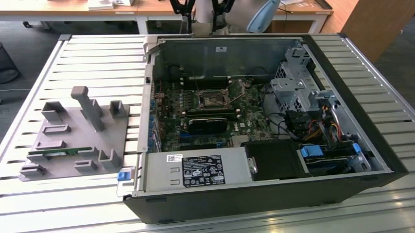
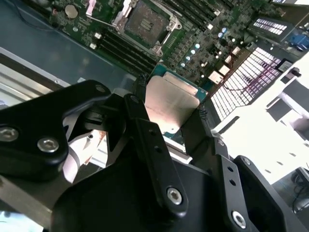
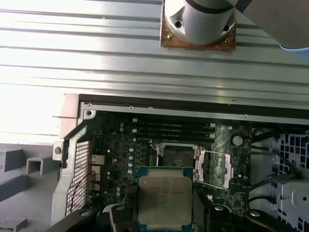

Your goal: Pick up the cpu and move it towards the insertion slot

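The cpu (image 2: 169,104), a flat square chip with a silvery top and a thin green edge, sits between my gripper's (image 2: 170,110) two black fingers, which are shut on its opposite edges. In the first wrist view the cpu (image 3: 165,198) hangs in the air above the motherboard, a short way off the insertion slot (image 3: 176,154). The insertion slot (image 2: 145,21) is a square socket with a metal frame and a dark centre, and its lid (image 3: 212,169) is swung open beside it. In the exterior view the insertion slot (image 1: 211,99) lies mid-board, and my black fingers (image 1: 183,12) hang above the case's far wall.
The open computer case (image 1: 259,204) lies on a slatted metal table (image 1: 97,63). Inside are a power supply (image 1: 194,170), a drive cage (image 1: 295,90) and cables. On the exterior view's left stands a grey plastic tray (image 1: 71,141) with a green memory stick (image 1: 61,152).
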Controlling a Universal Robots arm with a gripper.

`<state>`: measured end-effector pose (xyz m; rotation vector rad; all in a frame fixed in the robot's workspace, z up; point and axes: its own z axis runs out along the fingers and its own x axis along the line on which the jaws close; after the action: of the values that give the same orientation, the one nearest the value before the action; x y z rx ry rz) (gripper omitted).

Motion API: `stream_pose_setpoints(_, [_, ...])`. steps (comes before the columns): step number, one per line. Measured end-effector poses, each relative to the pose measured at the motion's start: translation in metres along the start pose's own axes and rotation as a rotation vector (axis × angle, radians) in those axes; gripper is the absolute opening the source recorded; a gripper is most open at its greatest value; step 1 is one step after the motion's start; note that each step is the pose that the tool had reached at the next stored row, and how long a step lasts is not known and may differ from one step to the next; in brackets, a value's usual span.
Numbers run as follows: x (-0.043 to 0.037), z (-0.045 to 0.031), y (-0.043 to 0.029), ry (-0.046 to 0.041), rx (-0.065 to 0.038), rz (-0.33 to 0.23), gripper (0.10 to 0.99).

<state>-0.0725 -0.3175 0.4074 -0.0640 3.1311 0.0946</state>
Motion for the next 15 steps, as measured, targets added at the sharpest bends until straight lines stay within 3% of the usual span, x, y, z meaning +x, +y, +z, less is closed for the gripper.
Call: stream_pose_setpoints(15, [-0.023, 0.0042, 0.0038, -0.0016, -0.001, 0.025, 0.541])
